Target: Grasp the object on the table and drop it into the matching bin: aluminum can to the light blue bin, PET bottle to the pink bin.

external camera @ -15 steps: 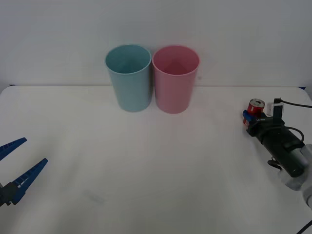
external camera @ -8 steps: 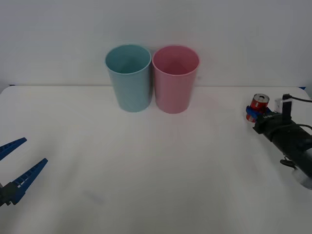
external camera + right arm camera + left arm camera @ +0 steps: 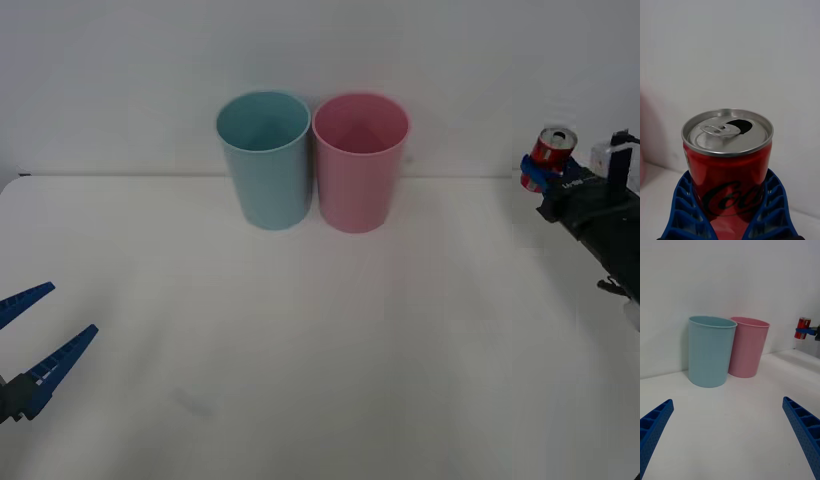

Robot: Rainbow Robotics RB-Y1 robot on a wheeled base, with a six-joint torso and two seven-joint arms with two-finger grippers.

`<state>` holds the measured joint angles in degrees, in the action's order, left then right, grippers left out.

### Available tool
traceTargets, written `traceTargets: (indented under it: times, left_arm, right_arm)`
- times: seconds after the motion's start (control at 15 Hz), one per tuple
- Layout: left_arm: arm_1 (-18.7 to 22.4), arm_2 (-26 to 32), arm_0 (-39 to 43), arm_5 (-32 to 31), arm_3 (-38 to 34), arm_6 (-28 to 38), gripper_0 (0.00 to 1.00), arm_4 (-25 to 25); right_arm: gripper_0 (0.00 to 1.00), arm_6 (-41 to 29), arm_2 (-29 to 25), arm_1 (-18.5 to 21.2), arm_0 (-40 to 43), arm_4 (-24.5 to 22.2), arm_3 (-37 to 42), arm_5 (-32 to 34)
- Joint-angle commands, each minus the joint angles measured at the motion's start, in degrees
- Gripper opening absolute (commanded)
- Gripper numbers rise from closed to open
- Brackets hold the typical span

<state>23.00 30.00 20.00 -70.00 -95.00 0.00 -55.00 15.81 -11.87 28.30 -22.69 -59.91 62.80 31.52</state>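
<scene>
Blue ribbed fingers of the left gripper (image 3: 42,340) sit nearest the camera at the front left of the white table (image 3: 330,330), spread wide apart with nothing between them. In the left wrist view the two fingertips (image 3: 655,422) stand at opposite corners, and bare table lies between them.

Mid-field: plain white tabletop.

Right side, farther back: the right gripper (image 3: 535,178) is raised above the table's far right edge, its blue fingers (image 3: 685,210) clamped on the lower body of the red aluminum can (image 3: 552,148). Can upright, held clear of the surface. In the right wrist view the can (image 3: 728,165) shows its silver top with the pull tab and an open mouth; both ribbed fingers press against its red sides. The dark right arm runs back from the can toward the right edge of the front view. The left wrist view shows the same can (image 3: 802,328) small and aloft, well to the side of the bins.

Far end of the table, against the white wall: light blue bin (image 3: 264,165) and pink bin (image 3: 360,165) upright, side by side, rims touching or nearly so; cannot tell which. The blue one is on the robot's left, the pink one nearer the held can. Can and pink bin well apart.
</scene>
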Motion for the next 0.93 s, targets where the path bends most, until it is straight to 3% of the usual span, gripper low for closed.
traceTargets:
  times: [0.07,0.33,0.67,0.93]
  left_arm:
    - [0.0,0.0,0.0,0.0,0.0,0.0,1.0,0.0]
    - [0.0,0.0,0.0,0.0,0.0,0.0,1.0,0.0]
    - [0.0,0.0,0.0,0.0,0.0,0.0,1.0,0.0]
    - [0.0,0.0,0.0,0.0,0.0,0.0,1.0,0.0]
  right_arm:
    - [0.0,-5.6,0.5,1.1,-0.2,-0.9,5.0,-0.1]
    - [0.0,-16.0,1.5,1.6,-2.4,-3.2,9.3,-0.1]
    - [0.0,-27.0,9.0,4.3,-8.9,-3.2,10.0,0.0]
    - [0.0,-30.3,14.2,4.2,-12.8,-3.2,10.1,-0.2]
